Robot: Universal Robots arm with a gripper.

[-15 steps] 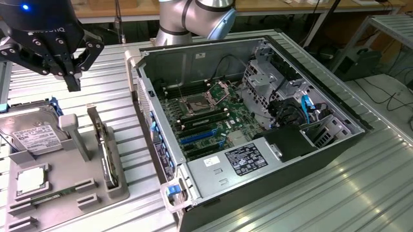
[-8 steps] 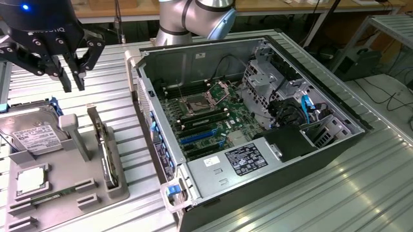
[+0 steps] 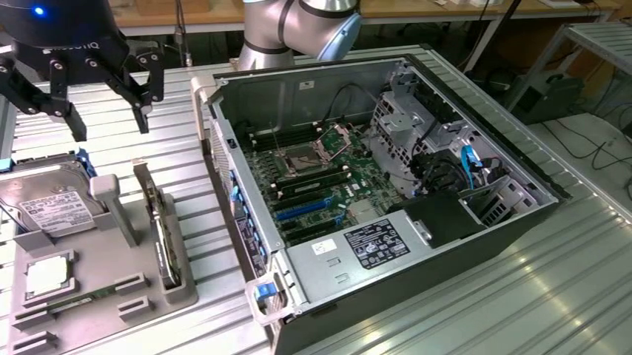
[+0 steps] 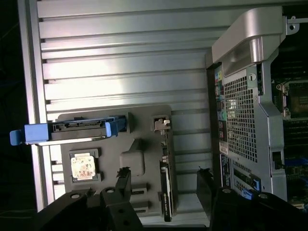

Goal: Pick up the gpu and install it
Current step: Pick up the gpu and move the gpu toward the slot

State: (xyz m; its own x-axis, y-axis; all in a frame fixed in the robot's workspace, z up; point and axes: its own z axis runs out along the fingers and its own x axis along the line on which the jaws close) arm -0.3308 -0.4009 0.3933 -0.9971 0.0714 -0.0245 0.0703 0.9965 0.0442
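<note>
On the exterior view's left, above the slatted metal table (image 3: 553,296), we see the gripper (image 3: 111,127) hanging in the air with its dark fingers (image 3: 140,103) spread wide apart and nothing between them; it holds nothing and touches nothing. Beneath it sits a grey holder (image 3: 99,285) carrying several parts. The gpu (image 3: 166,240) stands on its long edge in a slot along the holder's side nearest the computer case (image 3: 493,244), upright and not lifted. Well apart from it on the same holder, we find a silver hard drive (image 3: 49,207) with a white label and blue side rails, and just beside that a square processor chip (image 3: 47,275) lying flat in its own recess. From the wrist view, we look down past the gripper (image 4: 162,171) onto the holder (image 4: 139,159): the gpu (image 4: 166,192) appears as a thin dark strip seen edge-on, lying in line with the gap between the two fingers (image 4: 122,180), lower than them and clear of both. The hard drive (image 4: 82,127) and the processor chip (image 4: 83,166) show there too. The computer case lies on its side with its panel off, so the green motherboard (image 3: 326,185) faces up, and the robot arm (image 3: 296,29) rises behind it.
</note>
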